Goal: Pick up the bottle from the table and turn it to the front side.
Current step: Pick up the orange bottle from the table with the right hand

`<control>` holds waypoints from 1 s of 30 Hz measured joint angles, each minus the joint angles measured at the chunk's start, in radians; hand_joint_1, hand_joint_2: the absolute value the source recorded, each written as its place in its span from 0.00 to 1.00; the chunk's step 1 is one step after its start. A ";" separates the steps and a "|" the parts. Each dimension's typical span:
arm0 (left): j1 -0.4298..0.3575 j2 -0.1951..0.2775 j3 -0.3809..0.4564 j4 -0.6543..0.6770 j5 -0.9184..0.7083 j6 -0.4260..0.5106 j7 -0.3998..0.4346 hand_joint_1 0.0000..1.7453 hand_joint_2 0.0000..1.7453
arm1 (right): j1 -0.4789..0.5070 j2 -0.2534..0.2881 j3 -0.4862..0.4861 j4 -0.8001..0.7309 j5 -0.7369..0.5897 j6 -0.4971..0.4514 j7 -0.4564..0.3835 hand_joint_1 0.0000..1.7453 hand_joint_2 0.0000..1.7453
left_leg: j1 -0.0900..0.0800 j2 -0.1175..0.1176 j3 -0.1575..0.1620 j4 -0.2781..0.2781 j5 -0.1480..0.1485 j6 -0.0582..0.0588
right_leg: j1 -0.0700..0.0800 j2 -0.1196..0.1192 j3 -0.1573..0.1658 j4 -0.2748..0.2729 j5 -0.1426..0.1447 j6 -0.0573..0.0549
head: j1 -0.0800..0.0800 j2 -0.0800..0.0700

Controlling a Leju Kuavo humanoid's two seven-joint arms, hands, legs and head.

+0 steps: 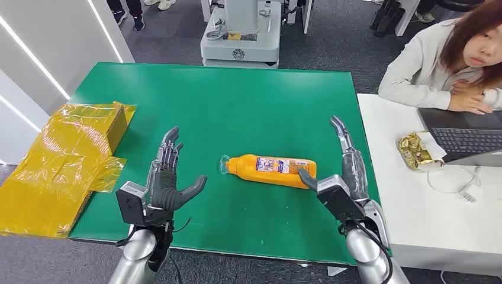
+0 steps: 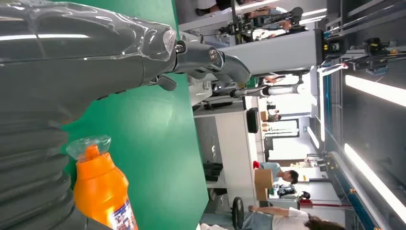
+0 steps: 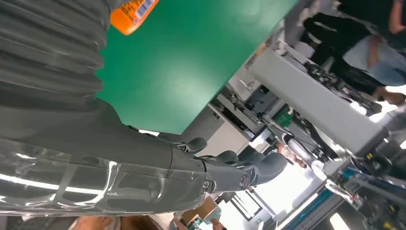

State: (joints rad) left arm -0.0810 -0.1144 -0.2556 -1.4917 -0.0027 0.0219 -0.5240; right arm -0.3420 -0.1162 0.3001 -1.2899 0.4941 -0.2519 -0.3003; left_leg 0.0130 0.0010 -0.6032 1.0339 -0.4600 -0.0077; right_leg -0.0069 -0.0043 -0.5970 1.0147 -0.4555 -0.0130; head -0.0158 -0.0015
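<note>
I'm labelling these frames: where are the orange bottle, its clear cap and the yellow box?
Orange plastic bottle (image 1: 273,170): head view, middle of its body.
Clear plastic cap (image 1: 224,165): head view, its rounded end.
Yellow tape-wrapped box (image 1: 105,129): head view, its side.

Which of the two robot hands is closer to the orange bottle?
The right robot hand: its thumb reaches the bottle's base. The left robot hand stands apart from the capped end, bare green table between.
</note>
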 joint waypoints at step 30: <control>0.001 0.043 0.000 0.031 -0.017 -0.058 0.023 0.00 1.00 | -0.454 -0.068 0.353 0.515 0.133 0.524 0.227 0.00 1.00 | 0.000 0.000 0.000 0.000 0.001 0.001 | 0.000 0.000 0.000 0.000 0.001 0.001 | 0.000 0.000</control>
State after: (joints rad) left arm -0.0804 -0.0718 -0.2556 -1.4611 -0.0200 -0.0363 -0.5009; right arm -0.7956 -0.1838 0.6533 -0.7747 0.6270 0.2718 -0.0735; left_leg 0.0129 0.0005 -0.6036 1.0343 -0.4595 -0.0070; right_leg -0.0069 -0.0048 -0.5972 1.0146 -0.4549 -0.0124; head -0.0157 -0.0015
